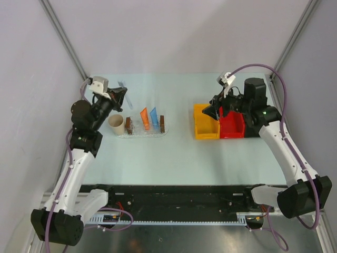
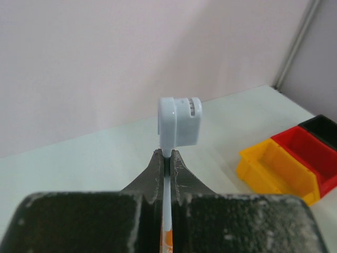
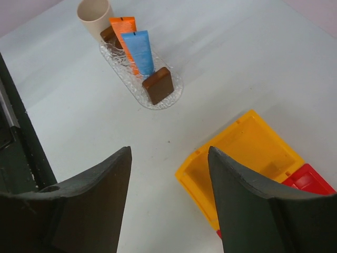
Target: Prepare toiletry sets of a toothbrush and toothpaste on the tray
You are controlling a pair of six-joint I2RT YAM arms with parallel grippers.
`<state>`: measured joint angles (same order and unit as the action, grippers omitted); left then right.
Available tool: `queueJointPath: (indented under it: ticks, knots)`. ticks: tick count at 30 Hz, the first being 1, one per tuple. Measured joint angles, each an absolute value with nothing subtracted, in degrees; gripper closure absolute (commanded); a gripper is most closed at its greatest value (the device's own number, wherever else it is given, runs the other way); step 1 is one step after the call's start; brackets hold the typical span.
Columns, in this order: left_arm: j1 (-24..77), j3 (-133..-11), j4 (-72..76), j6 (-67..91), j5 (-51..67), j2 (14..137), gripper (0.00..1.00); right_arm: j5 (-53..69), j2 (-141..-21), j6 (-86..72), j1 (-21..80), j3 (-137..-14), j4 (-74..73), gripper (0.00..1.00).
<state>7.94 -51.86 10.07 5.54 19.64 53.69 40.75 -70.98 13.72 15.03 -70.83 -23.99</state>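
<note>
My left gripper (image 1: 120, 98) is shut on the whitish toothbrush (image 1: 122, 86) and holds it in the air behind the tray's left end. In the left wrist view the capped brush head (image 2: 179, 120) sticks out past the closed fingertips (image 2: 167, 158). The clear tray (image 1: 145, 133) has a brown block at each end. An orange toothpaste tube (image 1: 144, 118) and a blue one (image 1: 154, 117) stand upright in it side by side. The right wrist view shows the tray (image 3: 171, 97), the orange tube (image 3: 122, 26) and the blue tube (image 3: 139, 50). My right gripper (image 1: 211, 112) is open and empty above the yellow bin (image 3: 247, 153).
A beige cup (image 1: 116, 125) stands against the tray's left end. A yellow bin (image 1: 205, 125) and a red bin (image 1: 231, 125) sit side by side at the right. Grey walls enclose the table on the left, back and right.
</note>
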Motion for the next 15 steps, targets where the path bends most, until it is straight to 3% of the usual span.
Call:
queueJointPath:
  ticks: [15]
  knots:
    - [5.7, -37.6, 20.3, 4.1, 16.6, 53.5, 1.00, 36.9, -69.3, 14.8, 13.0, -62.3, -18.1, 0.29]
